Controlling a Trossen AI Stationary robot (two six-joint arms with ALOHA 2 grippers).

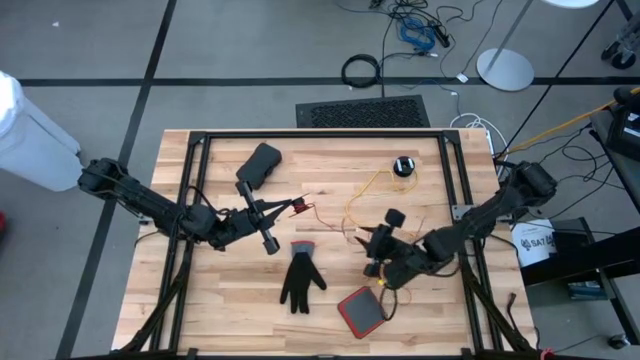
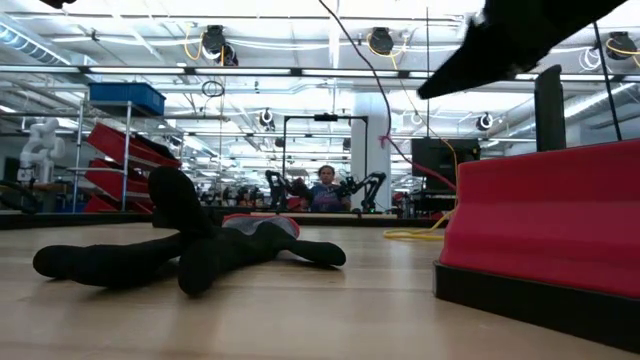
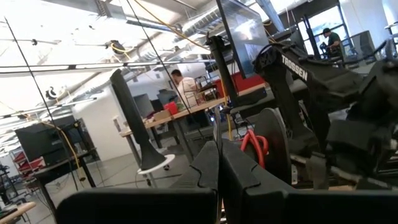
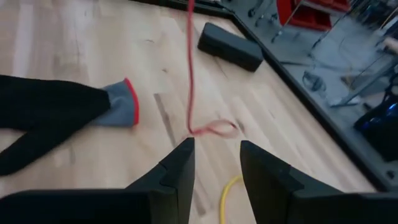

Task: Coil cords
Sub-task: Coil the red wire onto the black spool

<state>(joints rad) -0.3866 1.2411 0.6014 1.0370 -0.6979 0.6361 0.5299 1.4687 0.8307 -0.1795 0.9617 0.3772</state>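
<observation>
My right gripper (image 4: 214, 171) has fingers of matt dark plastic, smooth with moulded edges, and under them the table (image 1: 230, 300) is pale planked wood with a soft sheen, its grain plain at the upper left of the right wrist frame. The glove (image 4: 59, 115) at mid-left there is black knitted cloth with a grey cuff edged in red. The yellow cord (image 4: 227, 196) at the bottom and the thin red wire (image 4: 191, 74) up the middle look smooth and plastic-coated, and the black block (image 4: 231, 45) near the top is matt.

Bright overhead ceiling lights, soft shadows; glare washes left wrist view, foregrounds blurred.
</observation>
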